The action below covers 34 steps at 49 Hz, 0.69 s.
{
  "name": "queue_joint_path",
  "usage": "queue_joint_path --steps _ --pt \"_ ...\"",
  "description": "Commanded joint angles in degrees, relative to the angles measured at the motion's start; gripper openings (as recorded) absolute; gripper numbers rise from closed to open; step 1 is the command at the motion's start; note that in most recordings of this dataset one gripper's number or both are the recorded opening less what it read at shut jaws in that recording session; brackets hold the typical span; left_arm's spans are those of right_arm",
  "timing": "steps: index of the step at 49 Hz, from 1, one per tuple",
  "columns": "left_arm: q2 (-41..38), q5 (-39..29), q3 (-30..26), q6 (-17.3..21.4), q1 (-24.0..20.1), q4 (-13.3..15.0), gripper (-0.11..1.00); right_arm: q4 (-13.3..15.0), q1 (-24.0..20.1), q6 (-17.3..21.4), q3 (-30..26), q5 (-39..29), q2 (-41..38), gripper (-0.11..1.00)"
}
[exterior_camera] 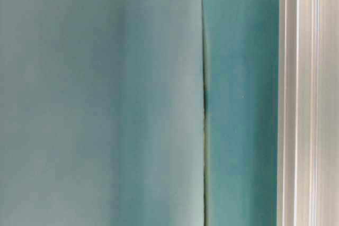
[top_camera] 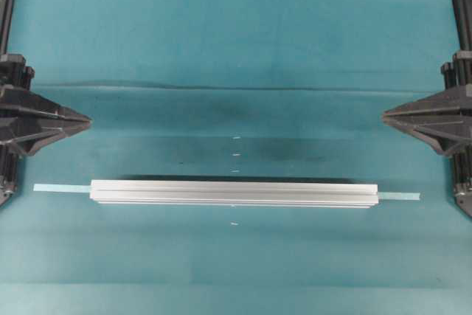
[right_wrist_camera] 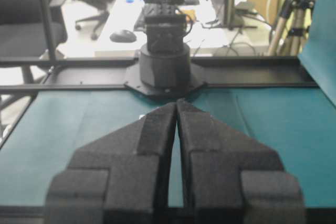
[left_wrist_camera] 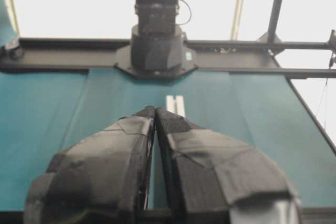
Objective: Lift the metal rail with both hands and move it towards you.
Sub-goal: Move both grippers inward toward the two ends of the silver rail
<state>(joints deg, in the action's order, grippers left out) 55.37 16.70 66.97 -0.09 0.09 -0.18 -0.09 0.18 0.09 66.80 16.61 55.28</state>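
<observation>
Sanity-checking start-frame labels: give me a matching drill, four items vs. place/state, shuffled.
Items:
1. metal rail
2. tape strip
3. left pincer
4. right pincer

Descriptions:
A. shut, at the overhead view's right edge
B. pale blue, pokes out past both rail ends
C. shut, at the overhead view's left edge
D. silver, lies flat across the table

Pairs: 1-D, 2-B, 3-C, 4-A

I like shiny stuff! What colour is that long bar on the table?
Silver. The metal rail shows best from overhead.
</observation>
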Motion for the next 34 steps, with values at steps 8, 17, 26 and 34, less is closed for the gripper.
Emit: queue_joint_path --steps 8,17,26,34 --pt "-0.4 -2.2 -4.0 -1.2 -0.4 -0.6 -0.01 -2.1 -0.2 1.2 -2.3 -0.5 -0.6 -0.01" --pt "-2.0 -14.2 -9.1 -1.3 -0.4 -0.6 -0.06 -4.0 0.8 5.0 -6.1 -12.2 -2.5 -0.02" --pt "-6.2 -32.2 -17.7 -1.3 -0.5 -0.7 -0.06 -4.0 2.1 9.2 -14.2 -31.5 -7.4 -0.02" --pt "-10.5 -44.7 -23.2 -1.2 -0.5 -0.7 -0.06 -4.0 2.2 9.3 -21.3 -47.5 -14.0 -0.02"
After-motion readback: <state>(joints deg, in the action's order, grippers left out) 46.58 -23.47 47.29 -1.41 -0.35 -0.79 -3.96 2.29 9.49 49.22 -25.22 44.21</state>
